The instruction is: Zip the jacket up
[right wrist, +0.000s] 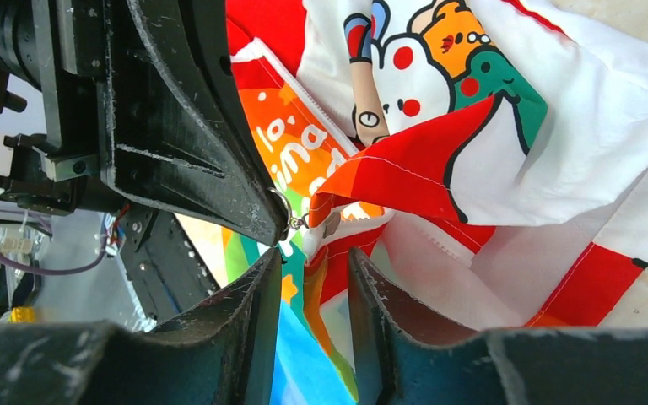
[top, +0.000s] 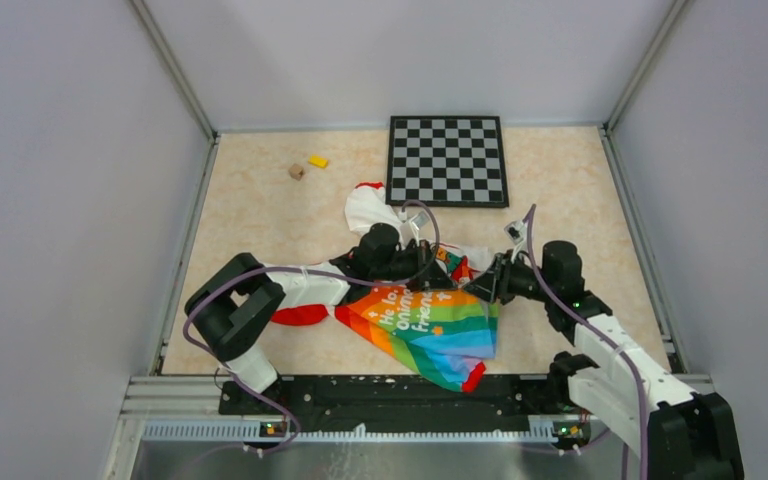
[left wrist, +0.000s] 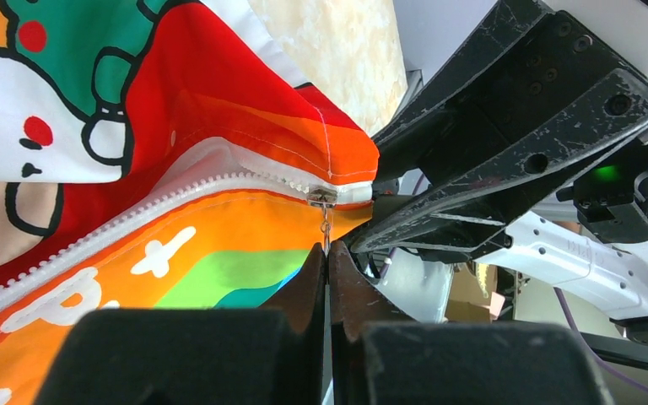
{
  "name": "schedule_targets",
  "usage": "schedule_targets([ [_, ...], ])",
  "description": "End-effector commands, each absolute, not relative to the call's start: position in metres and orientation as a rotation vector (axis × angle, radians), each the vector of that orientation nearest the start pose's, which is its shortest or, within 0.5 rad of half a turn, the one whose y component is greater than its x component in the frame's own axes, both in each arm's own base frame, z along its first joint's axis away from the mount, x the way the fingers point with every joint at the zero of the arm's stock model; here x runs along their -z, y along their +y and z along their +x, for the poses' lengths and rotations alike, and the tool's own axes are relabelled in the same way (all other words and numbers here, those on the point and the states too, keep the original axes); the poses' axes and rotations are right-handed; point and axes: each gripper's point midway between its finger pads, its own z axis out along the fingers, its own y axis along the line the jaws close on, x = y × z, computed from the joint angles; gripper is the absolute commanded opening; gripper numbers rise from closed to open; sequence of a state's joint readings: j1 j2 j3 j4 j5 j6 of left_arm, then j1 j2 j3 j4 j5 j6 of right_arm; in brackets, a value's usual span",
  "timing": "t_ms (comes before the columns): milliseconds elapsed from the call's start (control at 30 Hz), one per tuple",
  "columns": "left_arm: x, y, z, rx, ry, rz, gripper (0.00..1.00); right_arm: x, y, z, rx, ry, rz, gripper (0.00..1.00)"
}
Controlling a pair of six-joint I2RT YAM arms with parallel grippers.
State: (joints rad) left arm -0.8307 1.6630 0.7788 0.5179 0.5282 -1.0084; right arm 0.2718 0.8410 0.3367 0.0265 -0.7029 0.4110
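Note:
The jacket [top: 430, 325] lies crumpled at mid-table, rainbow panel toward the near edge, white printed part [right wrist: 489, 152] behind. Its white zipper [left wrist: 135, 219] runs to a metal slider [left wrist: 321, 199] at the orange hem corner. My left gripper [left wrist: 327, 253] is shut on the thin zipper pull hanging from that slider. My right gripper [right wrist: 308, 261] faces it from the right, jaws apart, with the jacket's hem edge lying loosely between the fingers just below the slider [right wrist: 291, 221]. In the top view the two grippers meet over the jacket's middle [top: 463, 280].
A black-and-grey checkerboard [top: 448, 160] lies at the back. A yellow block [top: 317, 161] and a small brown cube [top: 296, 171] sit at the back left. Grey walls enclose the table on three sides.

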Motion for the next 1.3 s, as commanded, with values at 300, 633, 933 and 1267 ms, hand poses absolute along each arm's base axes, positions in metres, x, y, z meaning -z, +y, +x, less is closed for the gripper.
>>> schedule_targets([
  [300, -0.150, -0.415, 0.202, 1.685, 2.224, 0.267, 0.00, -0.133, 0.190, 0.221, -1.027, 2.042, -0.347, 0.24],
  [633, -0.118, -0.406, 0.217, 1.522, 2.319, 0.157, 0.00, -0.160, 0.181, 0.233, -1.040, 1.908, -0.091, 0.00],
  [933, -0.066, -0.369, 0.237, 1.269, 2.437, 0.099, 0.00, -0.169, 0.144, 0.234, -1.147, 1.786, 0.170, 0.00],
  [1267, -0.077, -0.285, 0.249, 0.677, 2.473, 0.169, 0.00, -0.126, 0.100, 0.241, -0.763, 1.989, 0.306, 0.00],
])
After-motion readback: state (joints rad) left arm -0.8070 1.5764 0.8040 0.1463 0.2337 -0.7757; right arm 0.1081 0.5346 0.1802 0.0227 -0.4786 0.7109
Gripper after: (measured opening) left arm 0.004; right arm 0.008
